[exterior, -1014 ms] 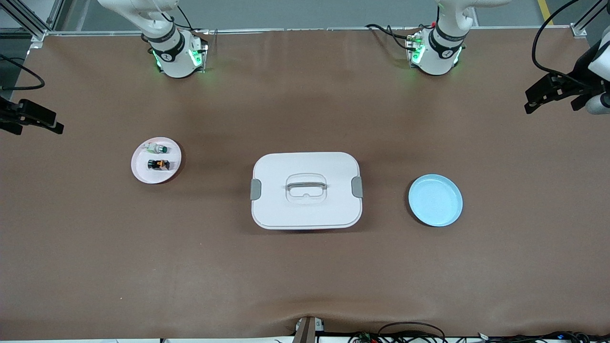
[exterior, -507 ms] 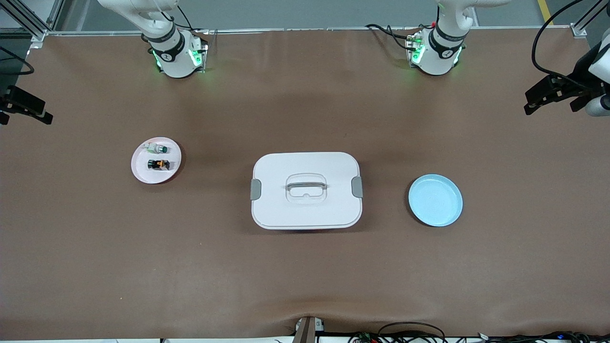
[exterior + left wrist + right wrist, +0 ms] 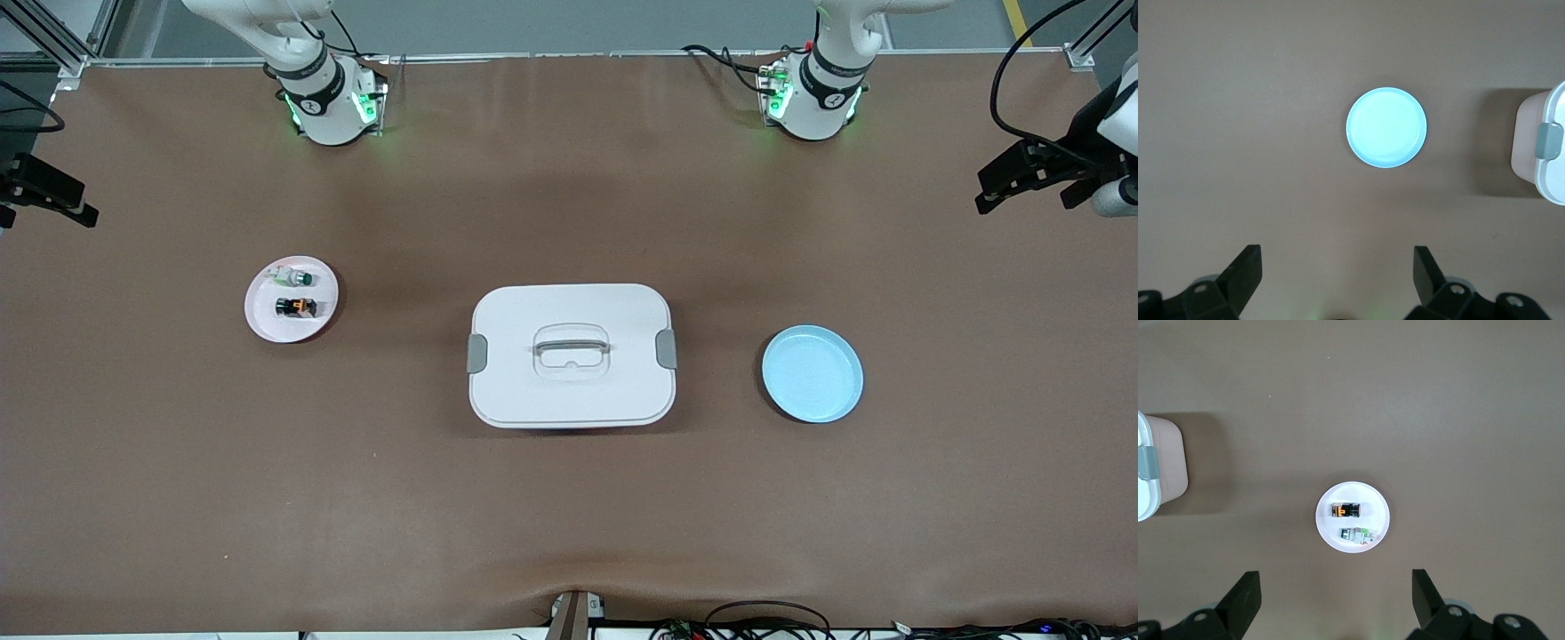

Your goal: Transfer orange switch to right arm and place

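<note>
Well below the right gripper's [image 3: 1331,603] spread, empty fingers [image 3: 1245,593], the orange switch [image 3: 1345,511] lies flat on a white plate [image 3: 1375,500], its long axis running along the finger gap, from one finger towards the other; left gripper [image 3: 1335,280] likewise spread, over the brown table [image 3: 569,507].

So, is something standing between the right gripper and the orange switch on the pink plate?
Nothing visible does. The right gripper hangs open high over the pink plate, and the orange switch lies uncovered beside the white green-tipped part.

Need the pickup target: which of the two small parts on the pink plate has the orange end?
The orange switch, the black part lying nearer the front camera; the white part beside it has a green tip.
</note>
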Controlling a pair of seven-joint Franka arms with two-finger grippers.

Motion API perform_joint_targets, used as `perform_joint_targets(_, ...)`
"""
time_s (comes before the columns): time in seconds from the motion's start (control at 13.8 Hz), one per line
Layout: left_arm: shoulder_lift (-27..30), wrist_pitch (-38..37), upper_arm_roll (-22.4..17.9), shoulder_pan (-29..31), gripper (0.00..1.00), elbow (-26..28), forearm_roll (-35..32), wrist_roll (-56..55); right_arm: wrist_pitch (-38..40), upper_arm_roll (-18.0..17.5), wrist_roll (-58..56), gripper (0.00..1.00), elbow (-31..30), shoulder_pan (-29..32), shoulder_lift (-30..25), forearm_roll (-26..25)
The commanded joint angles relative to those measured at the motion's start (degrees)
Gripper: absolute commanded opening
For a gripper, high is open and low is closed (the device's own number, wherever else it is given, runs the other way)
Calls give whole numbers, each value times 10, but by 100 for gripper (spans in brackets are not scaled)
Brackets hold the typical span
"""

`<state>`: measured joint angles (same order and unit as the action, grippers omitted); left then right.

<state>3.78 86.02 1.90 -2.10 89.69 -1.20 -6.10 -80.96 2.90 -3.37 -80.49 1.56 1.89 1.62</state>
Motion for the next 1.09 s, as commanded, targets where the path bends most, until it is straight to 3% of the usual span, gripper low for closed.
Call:
perform_joint_targets(0.0,-5,-13,0,3,100,-16,8,14,-4,0,25,100,2,0,-4,-5)
perform_joint_targets(0.22,-5,-13,0,2,100,-16,8,14,-7,-4,107,100,2,-5,-3,-7)
perform_joint_targets(1.01,-5,-13,0,3,100,-16,9,14,-7,-2,92,100,7,-8,-6,-7)
